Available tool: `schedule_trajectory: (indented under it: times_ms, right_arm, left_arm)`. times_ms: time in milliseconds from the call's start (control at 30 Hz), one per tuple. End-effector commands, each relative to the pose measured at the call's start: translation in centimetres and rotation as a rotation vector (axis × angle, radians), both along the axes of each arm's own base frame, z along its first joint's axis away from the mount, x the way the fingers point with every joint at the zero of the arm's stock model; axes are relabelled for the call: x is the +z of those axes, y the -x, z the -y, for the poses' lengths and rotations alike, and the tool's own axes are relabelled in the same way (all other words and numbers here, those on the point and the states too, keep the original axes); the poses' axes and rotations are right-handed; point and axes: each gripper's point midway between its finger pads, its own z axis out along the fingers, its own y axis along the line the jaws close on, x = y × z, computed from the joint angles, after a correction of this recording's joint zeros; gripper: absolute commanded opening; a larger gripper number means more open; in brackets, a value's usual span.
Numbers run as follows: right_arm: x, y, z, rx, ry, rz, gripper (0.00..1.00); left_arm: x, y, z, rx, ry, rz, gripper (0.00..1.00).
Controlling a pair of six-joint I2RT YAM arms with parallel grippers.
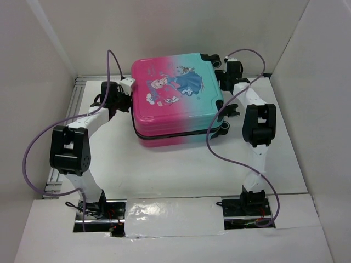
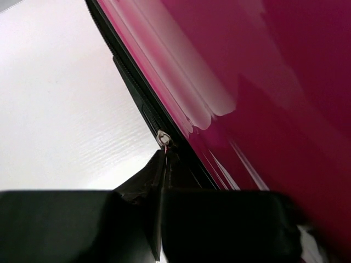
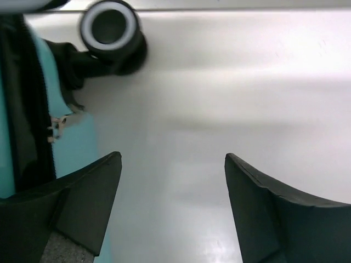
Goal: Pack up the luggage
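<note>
Left fingers point(image 2: 143, 178) pinch zip pull point(image 2: 163, 138); right fingers point(image 3: 82, 192) wide; closed pink-teal cartoon luggage point(image 1: 175, 93) flat on white table point(image 1: 181, 170), white walls point(image 1: 175, 27).

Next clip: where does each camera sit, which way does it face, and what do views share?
Top external: above and behind, looking down at closed luggage on table; left arm, right arm show.
Left wrist: faces luggage's pink side; left gripper pinching zipper pull.
Right wrist: faces table beside a wheel; right gripper open.
Shared: all three show the luggage.

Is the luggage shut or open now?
Shut: the luggage lies flat, shell halves meeting along the black zipper line, no lining showing. Fully zipped: cannot tell.
</note>
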Motion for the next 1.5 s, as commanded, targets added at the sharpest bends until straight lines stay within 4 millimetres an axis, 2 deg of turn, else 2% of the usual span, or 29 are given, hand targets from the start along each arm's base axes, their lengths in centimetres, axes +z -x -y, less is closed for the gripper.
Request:
schedule_trajectory:
  times_ms: [0,33,67,100,133,200,267,300,333,367,400,433,467,500,533,633,667,700,733,767,800,867,1000,1167,1233,1267,1367,1433,1467]
  right_arm:
    - [7.8,2.1,-1.3,-0.053,-0.129,0.019,0.84]
    - [8.9,2.9,1.0,-0.103,-0.143,0.011,0.84]
    - [9.3,3.7,2.0,-0.133,-0.158,0.006,0.85]
    - [12.5,4.5,3.5,-0.16,-0.185,0.063,0.85]
    - [14.1,4.9,3.9,-0.159,-0.193,0.092,0.87]
    - [18.1,5.8,3.2,-0.118,-0.218,0.163,0.87]
    - [21.9,5.5,0.9,-0.039,-0.212,0.255,0.87]
    - [23.5,5.5,-0.3,0.005,-0.196,0.287,0.87]
    - [24.2,5.5,-2.8,0.058,-0.191,0.296,0.87]
    - [25.2,5.4,-4.3,0.092,-0.184,0.318,0.87]
    - [27.4,5.5,-6.0,0.146,-0.182,0.366,0.87]
    - [27.1,5.2,-7.5,0.195,-0.16,0.368,0.88]
    - [27.6,5.5,-10.6,0.262,-0.163,0.383,0.88]
    - [28.5,5.7,-12.6,0.323,-0.17,0.407,0.9]
    - [27.6,5.5,-14.4,0.366,-0.17,0.399,0.91]
    - [26.0,5.8,-21.1,0.523,-0.18,0.386,0.94]
    - [25.1,6.6,-24.0,0.58,-0.171,0.371,0.95]
    - [24.6,6.8,-25.6,0.609,-0.165,0.37,0.97]
    - [23.0,7.4,-28.4,0.671,-0.153,0.346,0.99]
    - [21.9,7.0,-28.6,0.675,-0.142,0.332,1.0]
    - [21.5,7.7,-30.8,0.707,-0.134,0.342,1.0]
    - [19.2,7.6,-32.6,0.713,-0.112,0.322,1.0]
    - [17.0,8.6,-36.8,0.752,-0.06,0.346,1.0]
    - [14.6,8.3,-38.7,0.68,0.082,0.384,1.0]
    - [13.6,8.6,-39.1,0.658,0.224,0.409,1.0]
    - [11.9,8.7,-39.2,0.663,0.291,0.397,1.0]
    - [9.2,9.0,-38.4,0.697,0.424,0.37,0.98]
    - [8.6,9.8,-38.3,0.766,0.466,0.354,0.94]
    - [6.6,10.4,-37.9,0.802,0.499,0.32,0.9]
  left_arm:
    - [3.4,2.0,6.5,-0.255,0.021,0.135,0.0]
    - [3.0,2.9,7.0,-0.271,0.036,0.121,0.0]
    - [4.1,3.5,6.9,-0.271,0.037,0.144,0.0]
    - [4.7,4.0,7.8,-0.285,0.051,0.162,0.0]
    - [4.2,5.0,8.2,-0.294,0.047,0.157,0.0]
    - [5.8,6.7,10.2,-0.32,0.056,0.192,0.0]
    - [5.8,8.5,11.4,-0.349,0.088,0.172,0.0]
    - [7.0,10.0,12.8,-0.388,0.11,0.192,0.0]
    - [7.2,10.9,13.4,-0.399,0.13,0.192,0.0]
    - [6.4,12.0,13.8,-0.403,0.134,0.187,0.0]
    - [6.3,12.9,14.1,-0.408,0.14,0.183,0.0]
    - [6.4,14.1,15.2,-0.432,0.16,0.174,0.0]
    - [6.5,15.1,15.3,-0.435,0.167,0.178,0.0]
    - [6.2,16.1,15.7,-0.446,0.17,0.166,0.0]
    - [6.3,17.5,17.1,-0.476,0.184,0.157,0.0]
    - [6.0,21.2,18.9,-0.543,0.223,0.145,0.0]
    - [5.9,22.1,19.4,-0.551,0.247,0.134,0.0]
    - [5.2,22.9,19.3,-0.548,0.25,0.127,0.0]
    - [4.6,23.8,19.9,-0.56,0.253,0.114,0.0]
    - [4.8,24.0,19.9,-0.56,0.255,0.13,0.0]
    - [4.2,24.0,19.7,-0.548,0.245,0.122,0.0]
    - [3.6,24.9,20.1,-0.571,0.241,0.108,0.0]
    - [2.2,25.2,20.3,-0.58,0.224,0.072,0.0]
    - [1.2,25.9,20.4,-0.581,0.236,0.051,0.0]
    - [0.7,25.8,20.1,-0.564,0.224,0.048,0.0]
    - [0.3,25.6,19.8,-0.541,0.222,0.049,0.0]
    - [0.0,25.4,18.9,-0.485,0.228,0.073,0.0]
    - [-0.5,24.4,17.3,-0.4,0.242,0.075,0.0]
    - [-0.1,23.9,16.8,-0.373,0.262,0.087,0.0]
